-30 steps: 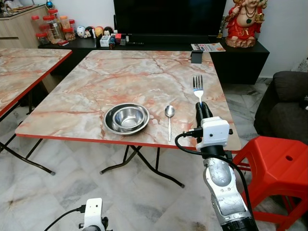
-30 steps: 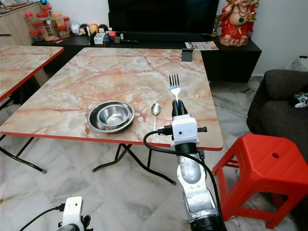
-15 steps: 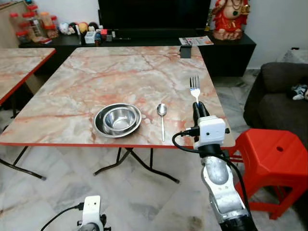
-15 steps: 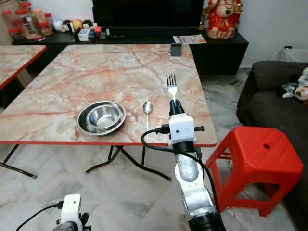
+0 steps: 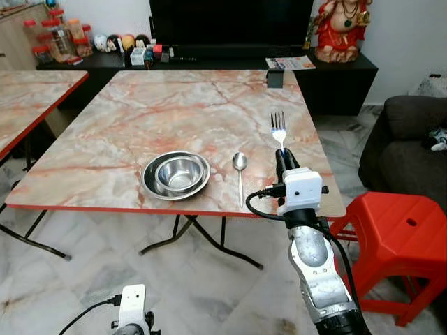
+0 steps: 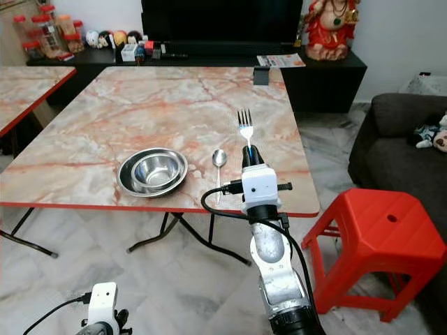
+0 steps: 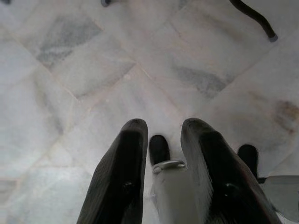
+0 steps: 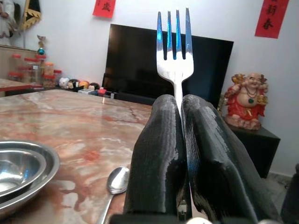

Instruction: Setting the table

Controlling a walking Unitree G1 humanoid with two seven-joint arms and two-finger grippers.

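Above table edge (image 5: pixel 174 209), right claw (image 5: pixel 283 159) clamps fork (image 5: pixel 279 128), tines up.

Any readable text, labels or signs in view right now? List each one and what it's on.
Red wall hanging left of the TV: one black character, too blurred to read.
Red wall banner above the statue: black characters, partly legible, the lowest 春.
Paper on the TV console: print too small to read.
Jars on the sideboard: no readable labels.

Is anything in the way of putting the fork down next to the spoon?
Nothing visible is. The right gripper holds the fork upright over the table, just right of the spoon. The tabletop beside the spoon looks bare, and the bowl sits on the spoon's other side.
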